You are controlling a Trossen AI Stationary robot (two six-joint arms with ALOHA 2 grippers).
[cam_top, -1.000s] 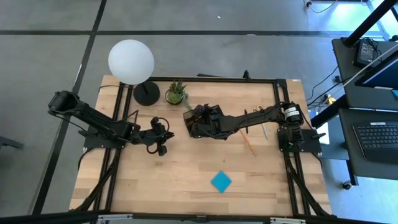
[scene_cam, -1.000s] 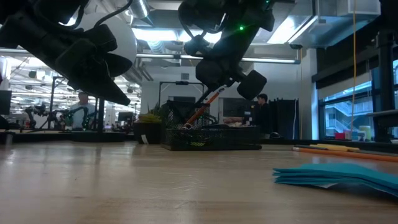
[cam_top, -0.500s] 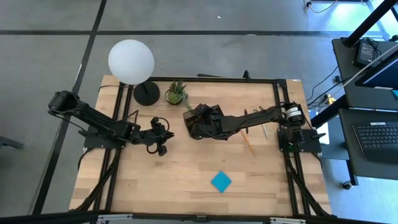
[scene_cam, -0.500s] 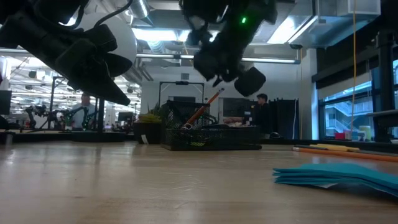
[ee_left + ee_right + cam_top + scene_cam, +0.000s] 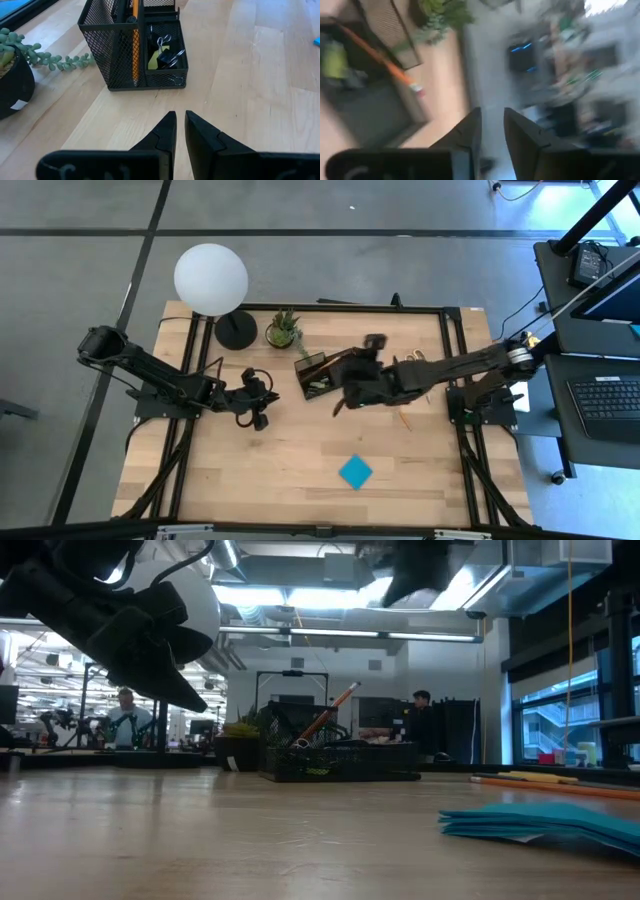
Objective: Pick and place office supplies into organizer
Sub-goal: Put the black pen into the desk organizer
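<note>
Right pincer (image 5: 340, 406): arm stretched leftward over the worktop (image 5: 230, 480), fingers slightly apart, empty, just right of the organizer (image 5: 318, 376). Orange pencil (image 5: 135, 40) stands inside. Left pincer (image 5: 262, 420): fingers nearly together, hovering left. Sticky-note pad (image 5: 355, 471) lies near; potted plant (image 5: 283, 331) far.

An open lab: ceiling strip lights (image 5: 300, 595), concrete floor (image 5: 400, 270), a person (image 5: 125, 715) at distant benches.
</note>
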